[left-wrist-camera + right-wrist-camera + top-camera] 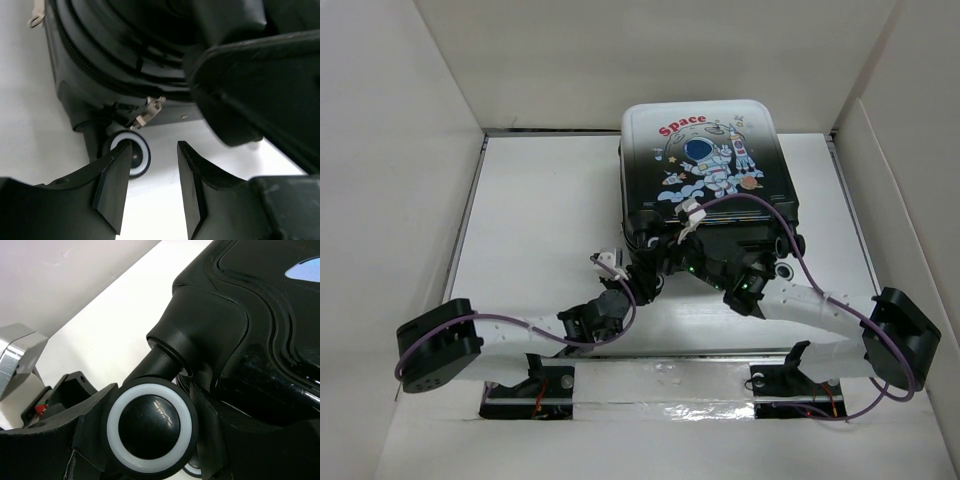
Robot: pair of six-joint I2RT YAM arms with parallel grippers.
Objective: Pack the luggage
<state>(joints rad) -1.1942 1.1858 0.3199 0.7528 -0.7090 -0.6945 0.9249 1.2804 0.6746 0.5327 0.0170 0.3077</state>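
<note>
The luggage lies flat and closed at the back middle of the table, with the astronaut and red "Space" print facing up. Its wheels point toward the arms. My left gripper is at the near left corner of the case. In the left wrist view it is open and empty, just in front of a black wheel with a white ring and a beige zipper pull. My right gripper is at the near left corner too. In the right wrist view it sits with its fingers on both sides of another wheel, touching it.
White walls enclose the table on the left, back and right. A foil-taped strip runs along the near edge between the arm bases. Purple cables loop over both arms. The right arm's dark body fills the left wrist view's upper right.
</note>
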